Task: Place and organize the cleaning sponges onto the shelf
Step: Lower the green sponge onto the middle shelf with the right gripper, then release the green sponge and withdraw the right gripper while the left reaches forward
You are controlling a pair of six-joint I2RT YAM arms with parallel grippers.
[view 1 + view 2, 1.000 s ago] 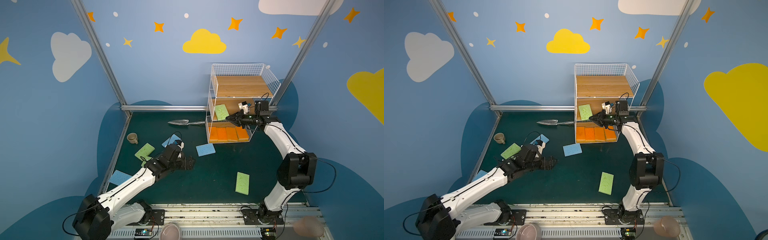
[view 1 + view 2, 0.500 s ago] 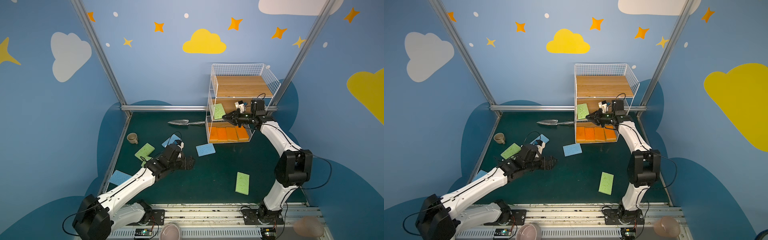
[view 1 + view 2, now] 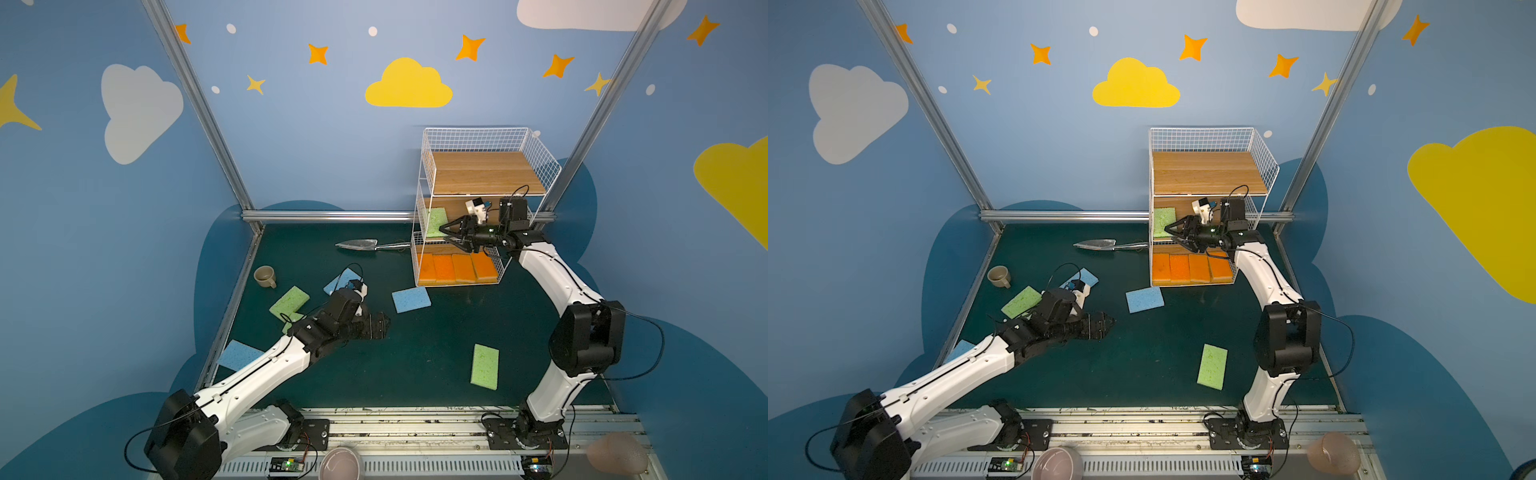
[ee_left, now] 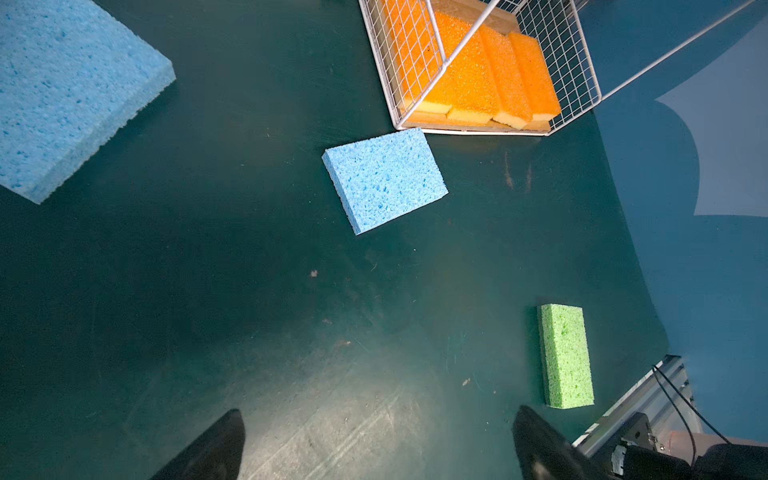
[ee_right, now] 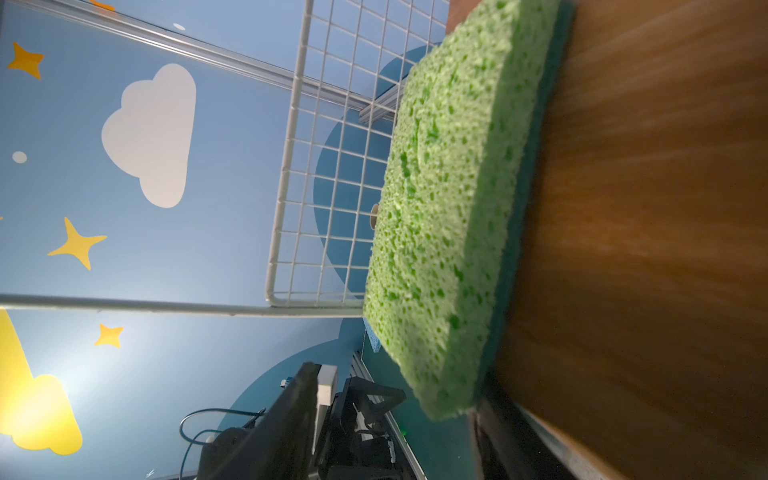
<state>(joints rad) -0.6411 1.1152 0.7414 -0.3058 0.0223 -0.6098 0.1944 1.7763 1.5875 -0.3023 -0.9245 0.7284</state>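
The white wire shelf point(image 3: 540, 162) with wooden boards point(image 3: 482, 172) stands at the back right. The right gripper point(image 3: 443, 232) is at its middle tier, jaws parted, holding nothing; a porous green sponge point(image 3: 436, 218) lies flat on that board. The left gripper point(image 3: 385, 323) hovers wide open and empty. Four orange sponges point(image 3: 457, 268) with yellow edges line the bottom tier.

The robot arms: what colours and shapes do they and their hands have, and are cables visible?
The left arm and right arm have white shells with bulky black joints. The left hand and right hand are black with pointed fingers. Thin black cables loop beside them.
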